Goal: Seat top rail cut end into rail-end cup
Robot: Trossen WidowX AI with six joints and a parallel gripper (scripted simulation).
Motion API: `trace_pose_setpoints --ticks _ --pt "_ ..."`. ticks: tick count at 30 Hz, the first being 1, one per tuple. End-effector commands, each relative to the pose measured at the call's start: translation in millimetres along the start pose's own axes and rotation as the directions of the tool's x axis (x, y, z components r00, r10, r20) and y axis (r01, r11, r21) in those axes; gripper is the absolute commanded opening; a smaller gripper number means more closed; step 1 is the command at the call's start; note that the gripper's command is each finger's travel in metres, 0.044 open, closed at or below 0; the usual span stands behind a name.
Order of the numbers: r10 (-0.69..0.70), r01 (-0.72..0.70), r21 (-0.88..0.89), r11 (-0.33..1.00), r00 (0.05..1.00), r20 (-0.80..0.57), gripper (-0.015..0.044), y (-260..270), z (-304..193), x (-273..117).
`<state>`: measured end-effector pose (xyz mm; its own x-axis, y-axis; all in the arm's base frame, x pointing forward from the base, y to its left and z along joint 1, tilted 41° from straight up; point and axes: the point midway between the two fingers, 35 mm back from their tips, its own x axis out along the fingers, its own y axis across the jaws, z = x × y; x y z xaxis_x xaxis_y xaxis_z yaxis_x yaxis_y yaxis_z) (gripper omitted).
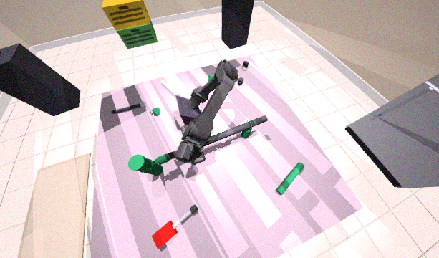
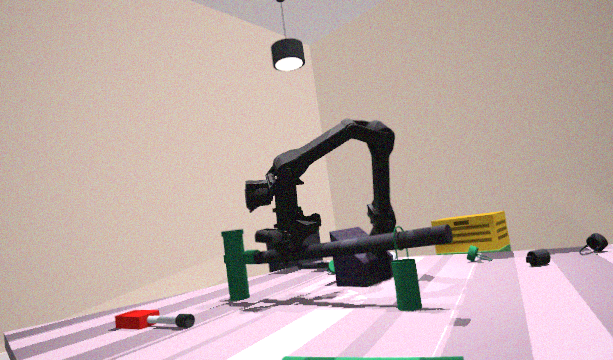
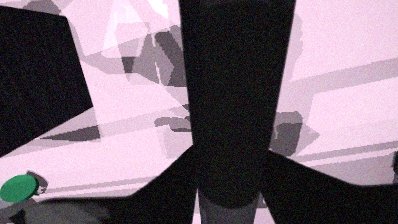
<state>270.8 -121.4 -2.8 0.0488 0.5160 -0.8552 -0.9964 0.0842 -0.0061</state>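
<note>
The dark rail (image 1: pixel 233 132) (image 2: pixel 356 245) (image 3: pixel 235 75) runs through the wire loop (image 1: pixel 251 126) (image 2: pixel 397 231) on the small green post (image 1: pixel 245 135) (image 2: pixel 407 285). Its far end sticks out beyond the loop and sits higher in the exterior view. Its cut end meets the mouth of the green rail-end cup (image 1: pixel 162 159) (image 2: pixel 251 256); how deep it sits is hidden. The cup hangs from the band on the upright big green post (image 1: pixel 156 170) (image 2: pixel 237 282), in its upper half, a little below the cap (image 1: pixel 137 163) (image 2: pixel 232 232). My gripper (image 1: pixel 196 155) (image 2: pixel 287 250) is shut on the rail, close to the cup.
A red-headed tool (image 1: pixel 165 234) (image 2: pixel 136 319) lies in front of the big post. A green tube (image 1: pixel 290 179) lies to the right in the top view. A dark purple box (image 1: pixel 186 109) (image 2: pixel 363 267) stands behind the rail. A green disc (image 1: pixel 155 111) (image 3: pixel 19 188) and a dark rod (image 1: pixel 127 108) lie farther back.
</note>
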Motion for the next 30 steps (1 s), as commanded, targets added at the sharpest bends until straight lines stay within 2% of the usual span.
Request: trace_pose_setpoints --ticks 1,30 --pt "-0.009 0.009 -0.002 1.000 1.000 -0.019 0.0000 -0.7 -6.2 -3.9" --pt "0.000 0.000 0.000 1.000 1.000 -0.001 0.0000 -0.1 -0.3 -0.4"
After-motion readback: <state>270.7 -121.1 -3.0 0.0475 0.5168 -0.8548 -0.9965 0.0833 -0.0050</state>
